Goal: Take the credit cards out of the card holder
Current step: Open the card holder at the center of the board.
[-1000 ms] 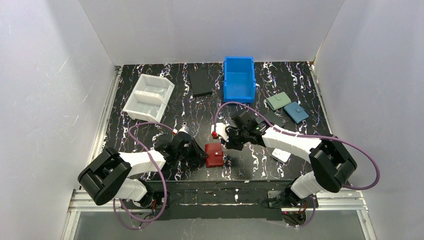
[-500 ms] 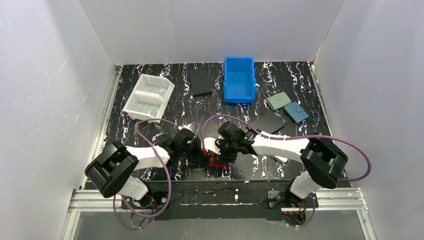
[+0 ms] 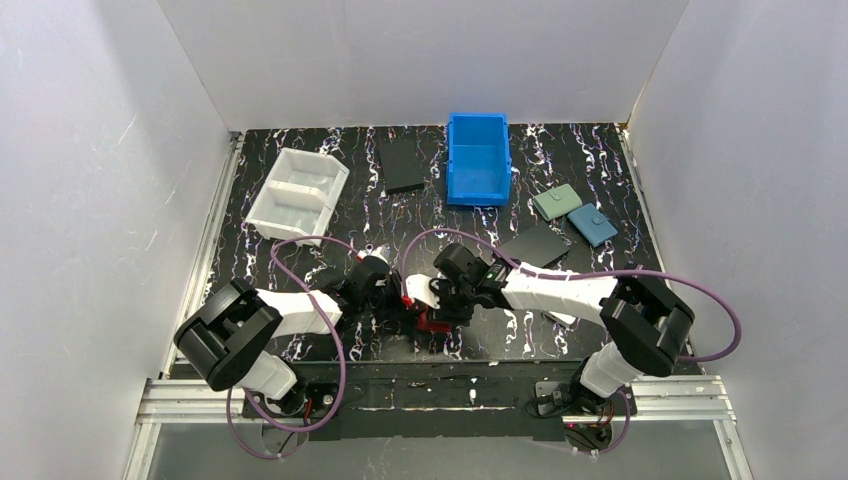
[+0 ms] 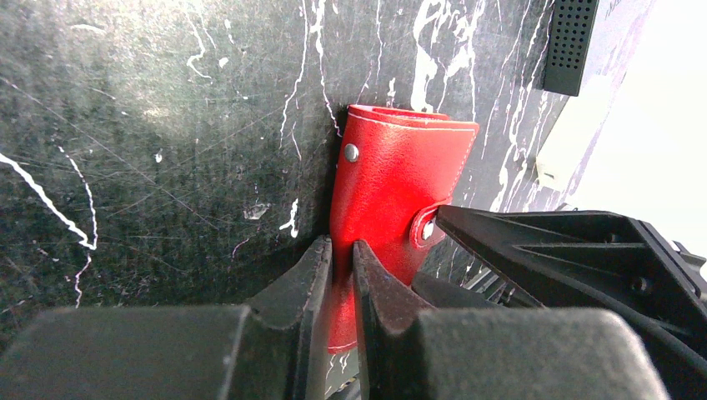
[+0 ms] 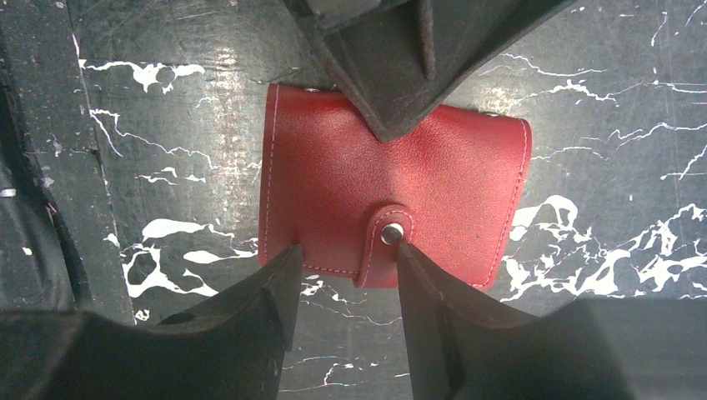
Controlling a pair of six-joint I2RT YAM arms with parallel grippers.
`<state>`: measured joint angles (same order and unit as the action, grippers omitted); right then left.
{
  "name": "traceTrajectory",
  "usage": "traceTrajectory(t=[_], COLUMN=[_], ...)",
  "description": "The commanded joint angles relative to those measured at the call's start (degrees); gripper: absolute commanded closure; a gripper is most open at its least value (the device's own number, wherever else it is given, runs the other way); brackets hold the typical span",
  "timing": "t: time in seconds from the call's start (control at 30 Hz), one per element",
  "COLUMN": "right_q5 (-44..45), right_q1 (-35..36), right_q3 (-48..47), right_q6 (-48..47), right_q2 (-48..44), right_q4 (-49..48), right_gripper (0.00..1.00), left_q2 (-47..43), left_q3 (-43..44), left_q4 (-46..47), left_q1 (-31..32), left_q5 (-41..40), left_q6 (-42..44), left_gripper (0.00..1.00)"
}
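Note:
The red card holder (image 5: 392, 175) lies closed on the black marbled table, its snap tab fastened; it also shows in the top view (image 3: 434, 323) and the left wrist view (image 4: 392, 183). My left gripper (image 4: 340, 258) is shut on the holder's left edge, pinching it; in the top view it is just left of the holder (image 3: 402, 307). My right gripper (image 5: 346, 258) is open, its fingers astride the snap tab (image 5: 385, 246) at the holder's near edge, right above the holder in the top view (image 3: 432, 305). The credit cards are hidden; no orange or whitish card shows at the holder.
A white divided tray (image 3: 298, 194) stands back left and a blue bin (image 3: 478, 158) back centre. Black flat cases (image 3: 402, 164) (image 3: 537, 243), a teal-green wallet (image 3: 556, 203) and a blue wallet (image 3: 593, 225) lie behind and to the right. A whitish flat object (image 4: 565, 142) lies beyond the holder.
Over the last second my right gripper came down to the holder, and my left gripper closed in on its left edge. Little has moved in the last half second.

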<state>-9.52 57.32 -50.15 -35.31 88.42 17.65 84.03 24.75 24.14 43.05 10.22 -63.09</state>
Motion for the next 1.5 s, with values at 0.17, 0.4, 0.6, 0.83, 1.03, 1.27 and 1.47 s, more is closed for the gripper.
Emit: traceTrajectory(t=[0.17, 0.4, 0.6, 0.83, 1.03, 1.27, 1.47], right_q5=[-8.56, -12.73, -12.69, -10.75, -10.73, -10.32, -9.69], right_q1=[-5.02, -6.11, -6.34, -6.34, -6.34, -6.34, -6.26], right_q3=[-2.27, -2.73, -3.05, -2.95, -2.63, -2.59, -2.24], right_q6=[-0.78, -1.76, -1.98, -1.31, -0.88, -0.24, 0.27], right_q2=[-1.76, -1.43, -1.44, -0.97, -0.49, -0.61, 0.04], right_q4=[-1.0, 0.89, 1.27, 0.18, -0.25, -0.73, -1.31], right_gripper=[0.46, 0.45, 0.45, 0.44, 0.45, 0.45, 0.47], left_q2=[2.93, 3.15, 3.18, 3.97, 4.13, 4.69, 5.34], left_q3=[0.3, 0.55, 0.55, 1.23, 1.44, 1.11, 1.26], left_q4=[-1.25, -0.85, -0.62, -0.45, -0.25, 0.15, 0.78], left_q1=[2.03, 2.07, 2.51, 3.05, 3.38, 3.6, 3.7], left_q5=[2.47, 2.83, 3.12, 3.57, 3.58, 3.62, 3.76], left_q6=[0.1, 0.32, 0.3, 0.27, 0.02, -0.3, -0.46], left_gripper=[0.96, 0.96, 0.96, 0.97, 0.97, 0.97, 0.97])
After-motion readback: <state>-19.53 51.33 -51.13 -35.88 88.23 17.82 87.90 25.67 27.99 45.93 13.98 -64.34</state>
